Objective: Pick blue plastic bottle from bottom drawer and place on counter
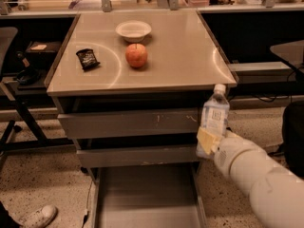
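Our end effector (208,145) clasps the blue plastic bottle (214,118), out of the bottom drawer (147,201) below-left; the bench (185,56) above-left awaits.

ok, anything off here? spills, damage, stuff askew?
Nothing spilled or toppled. Only oddities: scuff marks on the upper drawer front, and the bottom drawer stands pulled out. The gripper, just below the counter's right front corner, holds the blue plastic bottle nearly upright.

Pincer (209,145) grips the upright blue plastic bottle (214,114) just below the counter (180,56).
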`<state>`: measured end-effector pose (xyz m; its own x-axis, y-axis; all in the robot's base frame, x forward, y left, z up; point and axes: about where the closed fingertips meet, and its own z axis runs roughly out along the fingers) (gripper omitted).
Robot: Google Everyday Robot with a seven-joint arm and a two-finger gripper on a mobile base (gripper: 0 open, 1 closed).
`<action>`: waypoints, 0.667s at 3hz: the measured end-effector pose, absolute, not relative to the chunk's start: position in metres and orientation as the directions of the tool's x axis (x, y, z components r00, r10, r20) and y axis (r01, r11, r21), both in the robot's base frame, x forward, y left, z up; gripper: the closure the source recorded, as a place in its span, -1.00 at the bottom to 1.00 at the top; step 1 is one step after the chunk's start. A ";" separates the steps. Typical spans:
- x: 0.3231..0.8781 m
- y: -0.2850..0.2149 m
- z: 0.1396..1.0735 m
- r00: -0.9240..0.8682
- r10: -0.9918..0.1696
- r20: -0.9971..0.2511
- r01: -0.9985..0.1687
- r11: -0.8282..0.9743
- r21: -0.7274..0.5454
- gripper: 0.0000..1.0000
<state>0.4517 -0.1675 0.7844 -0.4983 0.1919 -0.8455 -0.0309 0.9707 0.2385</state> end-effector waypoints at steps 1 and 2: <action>0.487 -0.174 0.819 -0.451 0.199 -0.870 -0.041 0.969 0.243 1.00; 0.514 -0.183 0.842 -0.415 0.166 -0.895 -0.056 0.977 0.208 1.00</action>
